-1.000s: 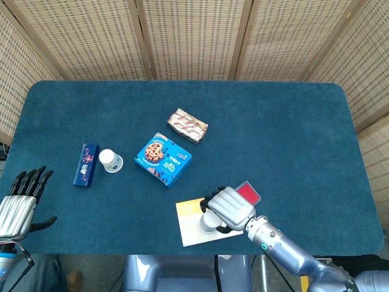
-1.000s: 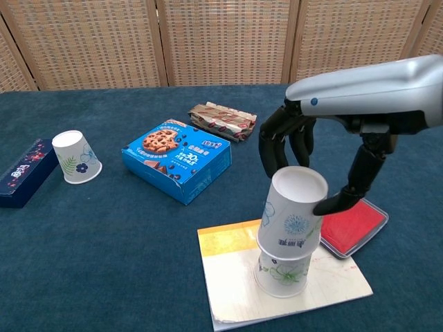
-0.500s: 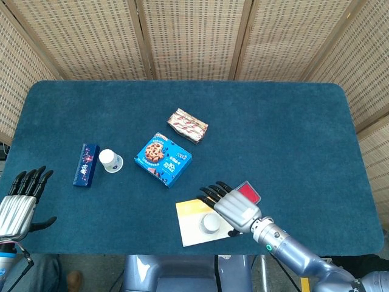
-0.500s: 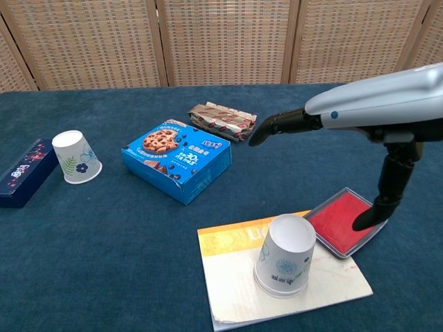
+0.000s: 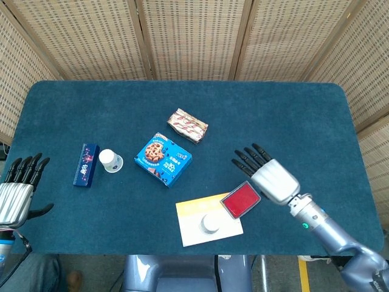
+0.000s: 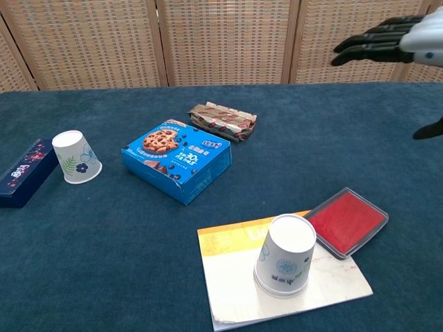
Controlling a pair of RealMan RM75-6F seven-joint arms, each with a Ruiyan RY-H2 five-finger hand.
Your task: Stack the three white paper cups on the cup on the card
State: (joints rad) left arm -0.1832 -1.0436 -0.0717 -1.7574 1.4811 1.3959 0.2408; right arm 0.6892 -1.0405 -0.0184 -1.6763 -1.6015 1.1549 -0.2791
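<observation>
An upside-down stack of white paper cups (image 5: pixel 210 224) (image 6: pixel 285 256) stands on the white and yellow card (image 5: pixel 193 212) (image 6: pixel 228 272) near the table's front edge. One more white cup (image 5: pixel 110 160) (image 6: pixel 76 157) stands upside down at the left, beside a dark blue box. My right hand (image 5: pixel 267 173) (image 6: pixel 385 38) hovers open, fingers spread, up and to the right of the stack, holding nothing. At the far left edge my left hand (image 5: pixel 17 188) stays open off the table, seen only in the head view.
A red stamp pad (image 5: pixel 240 199) (image 6: pixel 347 220) lies against the card's right side. A blue cookie box (image 5: pixel 163 159) (image 6: pixel 177 159) and a wrapped snack pack (image 5: pixel 187 125) (image 6: pixel 223 120) sit mid-table. A dark blue narrow box (image 5: pixel 86 164) (image 6: pixel 25 172) lies at the left.
My right hand let go of the cup, which dropped fully onto the stack, then rose and pulled away to the right. The left hand barely moved.
</observation>
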